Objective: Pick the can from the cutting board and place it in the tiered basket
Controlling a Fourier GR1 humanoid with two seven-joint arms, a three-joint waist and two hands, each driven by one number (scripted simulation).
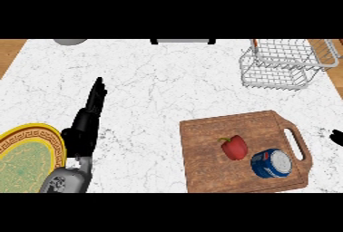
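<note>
Head view is looking steeply down on a white marble-patterned table point(167, 81), where a brown wooden cutting board with a handle slot point(208, 158) is lying at the lower right. A blue and white cylindrical can point(271, 163) is standing upright on the board's right part, close to the handle slot, and a small red bell pepper point(234, 147) is sitting just beside it on the left, the two near each other but not clearly touching. A white wire tiered basket point(278, 63) is standing at the upper right of the table, well apart from the board and the can. The robot's left hand point(90, 113) is showing at the left, its black fingers stretching straight and pressed together toward the table's far side, holding nothing, with the grey forearm coming in from the lower edge. A round yellow plate with a patterned gold rim point(23, 158) is sitting at the lower left edge, just beside that forearm. Only a small black tip of the right hand point(337, 137) is showing at the right edge, beyond the board's handle, and whether its fingers are spread or curled cannot be told. A grey rounded object point(70, 41) and a dark-framed grey object point(183, 41) are peeking in at the table's far edge.
</note>
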